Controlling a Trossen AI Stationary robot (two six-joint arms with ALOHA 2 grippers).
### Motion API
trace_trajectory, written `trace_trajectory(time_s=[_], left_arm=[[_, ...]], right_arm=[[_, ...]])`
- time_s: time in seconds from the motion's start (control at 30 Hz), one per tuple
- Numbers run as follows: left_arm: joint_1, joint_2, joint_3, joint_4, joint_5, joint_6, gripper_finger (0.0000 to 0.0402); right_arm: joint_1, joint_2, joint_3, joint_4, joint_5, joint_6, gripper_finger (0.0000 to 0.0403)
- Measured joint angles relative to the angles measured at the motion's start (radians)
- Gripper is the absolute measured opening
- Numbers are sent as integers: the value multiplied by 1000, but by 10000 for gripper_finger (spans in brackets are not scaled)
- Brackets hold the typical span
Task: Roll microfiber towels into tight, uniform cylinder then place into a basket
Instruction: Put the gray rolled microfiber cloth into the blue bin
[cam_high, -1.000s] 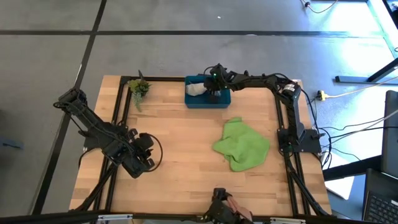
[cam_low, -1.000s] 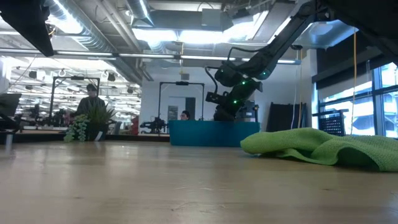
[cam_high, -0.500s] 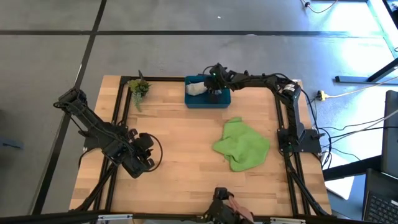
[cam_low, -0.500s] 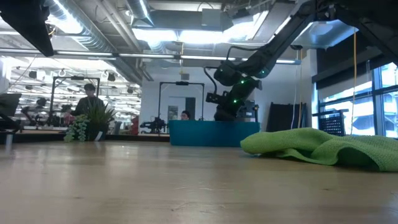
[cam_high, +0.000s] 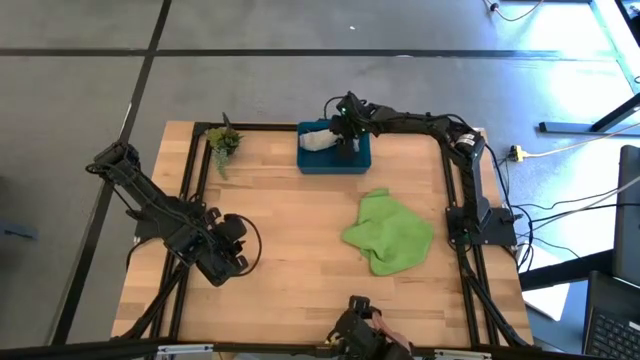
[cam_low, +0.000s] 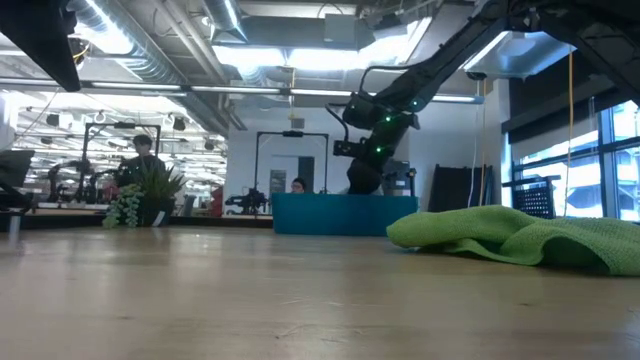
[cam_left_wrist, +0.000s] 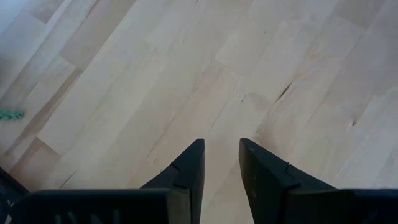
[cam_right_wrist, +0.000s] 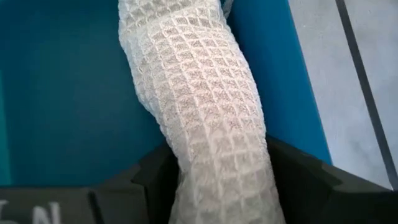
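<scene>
The light grey towel (cam_high: 319, 139), rolled up, lies in the teal basket (cam_high: 360, 160) at the table's far edge; it also shows in the right wrist view (cam_right_wrist: 199, 99). My right gripper (cam_high: 346, 122) hovers over the basket, open, with its fingers on either side of one end of the roll. The lime green towel (cam_high: 390, 236) lies crumpled and loose on the table's right half, and it shows in the low view (cam_low: 520, 238). My left gripper (cam_left_wrist: 221, 155) waits well above bare wood at the table's near left, its fingers a narrow gap apart. My right gripper has its two fingers (cam_right_wrist: 149, 180) on either side of the grey roll's end (cam_right_wrist: 224, 186), coming from above. The cloth fills the gap between them, but I cannot tell whether they press it. The roll lies on the basket's floor.
A small green plant sprig (cam_high: 223, 142) lies at the table's far left. A black frame (cam_high: 455, 180) runs around the tabletop. A dark device with a person's hand (cam_high: 362, 330) sits at the near edge. Bare wood lies in the table's middle.
My right gripper has risen a little and gone toward the table's far edge, over the basket's far wall. The grey roll has stayed in the basket.
</scene>
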Motion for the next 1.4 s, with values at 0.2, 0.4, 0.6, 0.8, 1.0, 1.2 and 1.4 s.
trace_trajectory(time_s=[0.2,0.4,0.6,0.8,1.0,1.2,1.4], left_arm=[[0,0,0,5,0,0,90],[0,0,0,5,0,0,90],[0,0,0,5,0,0,90],[0,0,0,5,0,-14,90],[0,0,0,5,1,-23,90],[0,0,0,5,1,-23,90],[0,0,0,5,2,-23,90]], right_arm=[[-3,5,-32,47,-9,2,222],[-2,6,-97,156,20,-1,222],[-3,6,-110,163,50,-1,222],[-3,6,-94,161,53,2,222],[-2,4,-87,162,125,-23,222],[-2,4,-87,131,-31,0,222],[17,2,-87,133,195,-30,222]])
